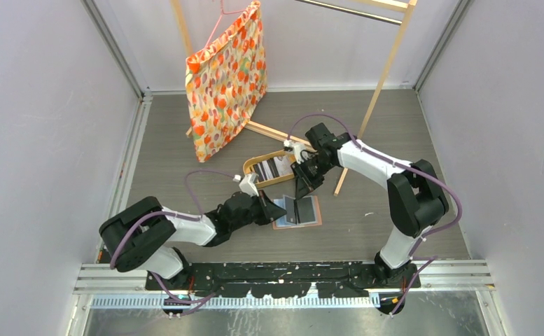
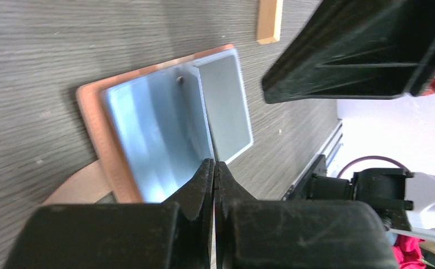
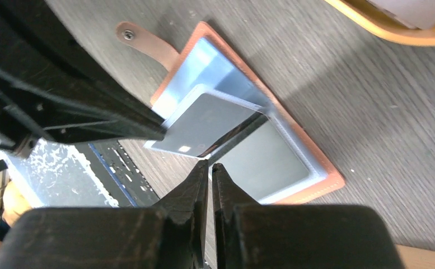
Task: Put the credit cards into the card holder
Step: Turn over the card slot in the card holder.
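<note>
The salmon card holder (image 1: 316, 211) (image 2: 92, 117) (image 3: 326, 174) lies open on the table. Its light-blue middle flap (image 2: 153, 129) stands raised. A grey credit card (image 3: 204, 120) (image 1: 301, 208) with a small chip rests against that flap. My left gripper (image 1: 274, 208) (image 2: 214, 164) is shut on the flap's near edge. Whether the card is pinched too I cannot tell. My right gripper (image 1: 302, 190) (image 3: 210, 165) hovers just off the card's edge, its jaws a crack apart with nothing between them. More credit cards (image 1: 274, 166) lie in the oval tray.
The oval wooden tray (image 1: 249, 166) (image 3: 383, 28) sits just behind the card holder. A wooden rack with a flowered orange bag (image 1: 227, 77) stands at the back, and one of its base bars (image 2: 270, 19) lies close by. The holder's snap tab (image 3: 142, 42) sticks out flat.
</note>
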`<state>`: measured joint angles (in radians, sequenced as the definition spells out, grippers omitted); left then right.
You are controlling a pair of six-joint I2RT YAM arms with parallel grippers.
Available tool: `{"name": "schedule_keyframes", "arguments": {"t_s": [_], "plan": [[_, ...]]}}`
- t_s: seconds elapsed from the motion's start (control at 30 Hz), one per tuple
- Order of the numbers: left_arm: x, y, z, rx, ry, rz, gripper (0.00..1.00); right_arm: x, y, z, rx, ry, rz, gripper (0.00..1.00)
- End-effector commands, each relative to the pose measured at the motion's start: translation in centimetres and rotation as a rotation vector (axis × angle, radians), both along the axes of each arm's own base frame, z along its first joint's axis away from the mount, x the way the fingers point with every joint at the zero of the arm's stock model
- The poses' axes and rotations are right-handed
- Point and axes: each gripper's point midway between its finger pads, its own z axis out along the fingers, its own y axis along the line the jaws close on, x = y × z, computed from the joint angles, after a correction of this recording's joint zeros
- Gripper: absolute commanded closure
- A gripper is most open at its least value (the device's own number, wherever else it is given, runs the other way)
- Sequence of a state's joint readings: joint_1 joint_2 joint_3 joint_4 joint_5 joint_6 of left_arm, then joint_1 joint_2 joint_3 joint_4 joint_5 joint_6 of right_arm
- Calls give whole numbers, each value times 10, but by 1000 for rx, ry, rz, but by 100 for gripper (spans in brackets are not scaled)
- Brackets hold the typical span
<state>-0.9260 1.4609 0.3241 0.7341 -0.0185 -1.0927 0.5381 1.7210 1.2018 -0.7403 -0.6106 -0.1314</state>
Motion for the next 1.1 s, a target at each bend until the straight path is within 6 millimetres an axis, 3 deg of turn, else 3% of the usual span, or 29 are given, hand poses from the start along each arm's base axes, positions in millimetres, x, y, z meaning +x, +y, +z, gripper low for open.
{"name": "schedule_keyframes", "arguments": {"t_s": [0.0, 0.27, 0.57, 0.73, 0.87, 1.07], "plan": [[5, -17, 26, -55, -28, -45, 99, 10, -10, -3, -50, -34, -14, 88], [5, -35, 25, -76, 1, -94, 88, 13, -21, -25, -147, 1, -38, 88], [4, -60, 19, -116, 43, -165, 80, 35, -40, 1, -93, -63, -126, 88], [5, -68, 15, -135, 58, -182, 74, 33, -36, 12, -37, -70, -123, 88], [4, -69, 15, -142, 53, -191, 61, 30, -34, 13, -17, -56, -112, 88], [3, -65, 20, -126, 26, -197, 60, 18, -22, 19, 61, 5, -76, 88]]}}
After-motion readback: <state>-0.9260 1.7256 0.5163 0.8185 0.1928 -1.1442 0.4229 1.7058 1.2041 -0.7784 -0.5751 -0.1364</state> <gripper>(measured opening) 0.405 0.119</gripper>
